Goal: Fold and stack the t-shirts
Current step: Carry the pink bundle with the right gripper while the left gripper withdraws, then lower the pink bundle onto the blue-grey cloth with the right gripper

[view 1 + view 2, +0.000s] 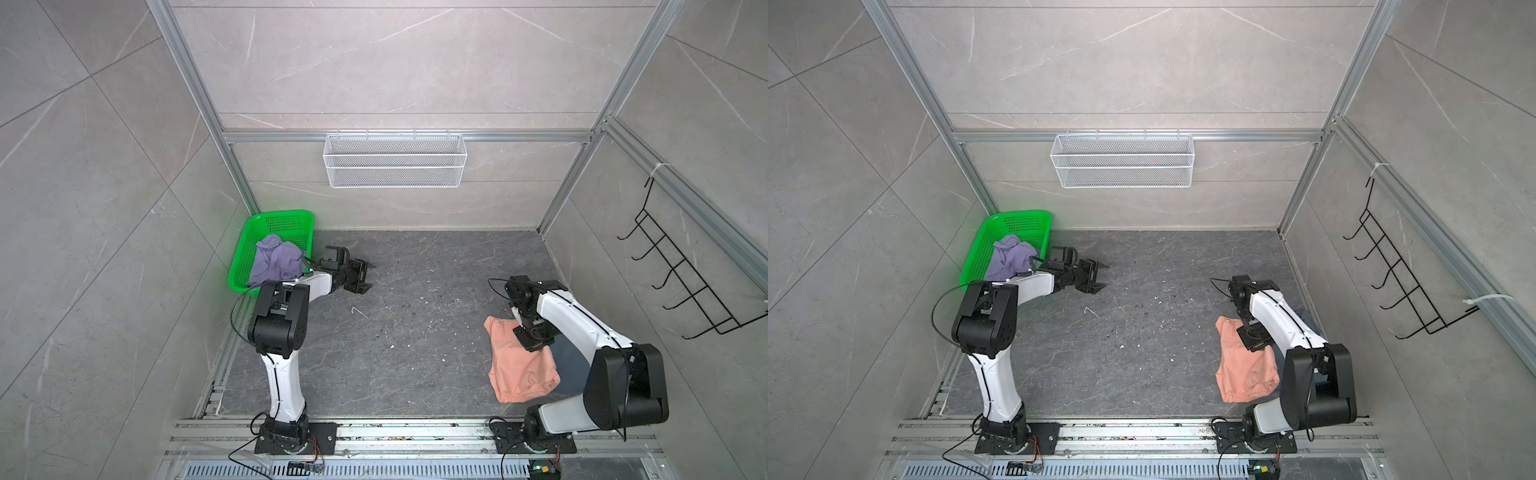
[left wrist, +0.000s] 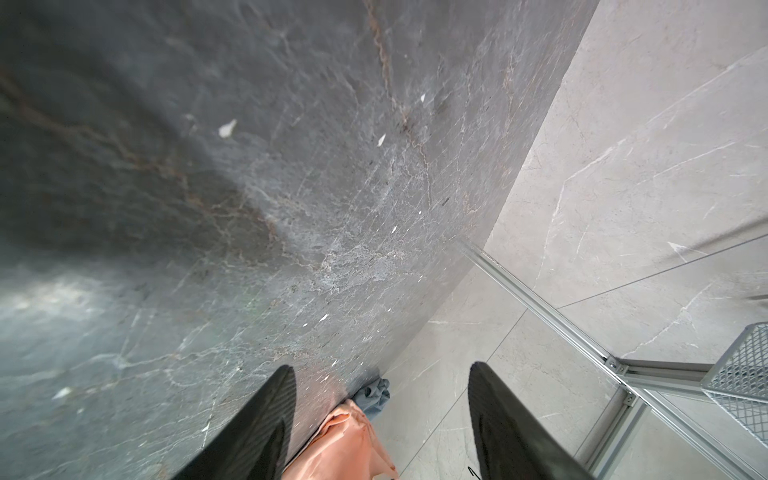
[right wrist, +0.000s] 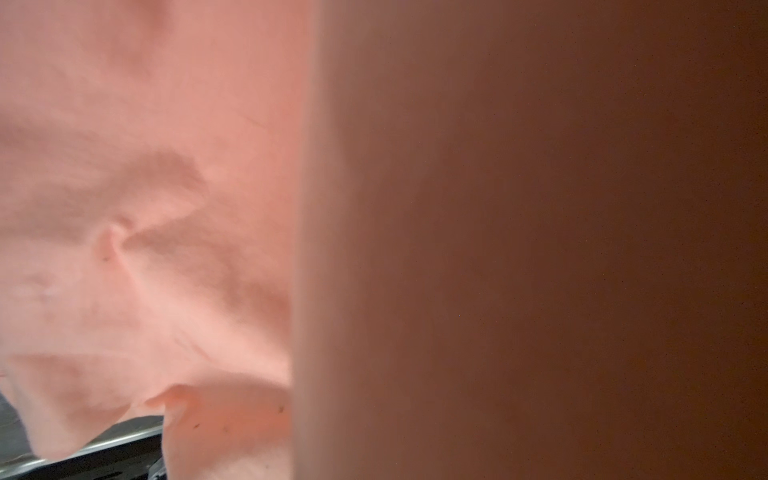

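The dark marble table (image 1: 395, 332) fills the floor of the cell. On its right side, near the front, lies the peach-pink t-shirt (image 1: 515, 370), folded into a rough rectangle (its cloth also covers nearly the whole right wrist view). The green basket (image 1: 282, 212) stands in the far left corner, and the lavender t-shirt (image 1: 276, 259) lies crumpled inside it. The slate blue-grey t-shirt (image 2: 376, 395) lies partly under the peach-pink one, and only its edge shows toward the right wall. The right gripper (image 1: 534, 338) sits on the far part of the peach-pink t-shirt, jaws closed on its cloth. The left gripper (image 1: 368, 278) hovers over bare table just beside the basket, jaws apart and holding nothing.
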`<state>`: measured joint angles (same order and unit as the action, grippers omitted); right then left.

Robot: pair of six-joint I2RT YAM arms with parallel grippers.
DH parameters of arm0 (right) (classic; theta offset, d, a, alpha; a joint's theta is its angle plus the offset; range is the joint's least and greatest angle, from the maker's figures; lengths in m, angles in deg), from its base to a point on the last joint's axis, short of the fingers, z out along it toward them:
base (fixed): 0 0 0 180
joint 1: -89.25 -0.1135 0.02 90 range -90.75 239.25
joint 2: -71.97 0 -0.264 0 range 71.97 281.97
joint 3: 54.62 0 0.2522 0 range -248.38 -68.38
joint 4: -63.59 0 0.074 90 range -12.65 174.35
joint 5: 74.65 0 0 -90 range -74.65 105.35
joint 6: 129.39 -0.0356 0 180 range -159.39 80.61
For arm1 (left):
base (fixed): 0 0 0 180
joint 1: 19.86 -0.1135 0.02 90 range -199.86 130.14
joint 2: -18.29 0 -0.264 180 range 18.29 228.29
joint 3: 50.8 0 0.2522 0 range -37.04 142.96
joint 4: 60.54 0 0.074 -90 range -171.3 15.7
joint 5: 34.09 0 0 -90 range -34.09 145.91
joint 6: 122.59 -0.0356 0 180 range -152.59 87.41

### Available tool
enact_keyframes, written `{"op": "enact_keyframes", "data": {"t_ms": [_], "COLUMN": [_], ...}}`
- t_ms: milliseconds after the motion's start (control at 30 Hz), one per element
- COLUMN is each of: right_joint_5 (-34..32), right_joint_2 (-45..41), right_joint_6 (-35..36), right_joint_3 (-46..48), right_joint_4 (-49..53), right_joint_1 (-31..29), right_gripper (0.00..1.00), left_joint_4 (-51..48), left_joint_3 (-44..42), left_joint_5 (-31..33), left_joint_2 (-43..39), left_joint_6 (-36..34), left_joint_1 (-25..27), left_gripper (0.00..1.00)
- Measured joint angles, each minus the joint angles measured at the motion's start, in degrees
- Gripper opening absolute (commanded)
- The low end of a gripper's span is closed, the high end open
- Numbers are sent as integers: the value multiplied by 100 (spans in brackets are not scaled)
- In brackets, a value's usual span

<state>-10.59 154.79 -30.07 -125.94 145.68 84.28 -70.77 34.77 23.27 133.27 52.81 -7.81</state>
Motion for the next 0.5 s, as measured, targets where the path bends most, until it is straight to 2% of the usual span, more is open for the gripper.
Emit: {"op": "enact_keyframes", "data": {"t_ms": [200, 500], "right_joint_5": [-221, -247], "right_joint_2": [-57, -81], "right_joint_6": [66, 190], "right_joint_3": [-28, -684], "right_joint_4": [-240, -442], "right_joint_1": [142, 269], "right_gripper": [0, 0], "left_joint_4": [68, 96], "left_joint_3": [205, 223], "left_joint_5": [-98, -170], "left_joint_2": [264, 317], "left_joint_6": [0, 4], "left_joint_1": [-22, -22], "left_gripper": [68, 68]}}
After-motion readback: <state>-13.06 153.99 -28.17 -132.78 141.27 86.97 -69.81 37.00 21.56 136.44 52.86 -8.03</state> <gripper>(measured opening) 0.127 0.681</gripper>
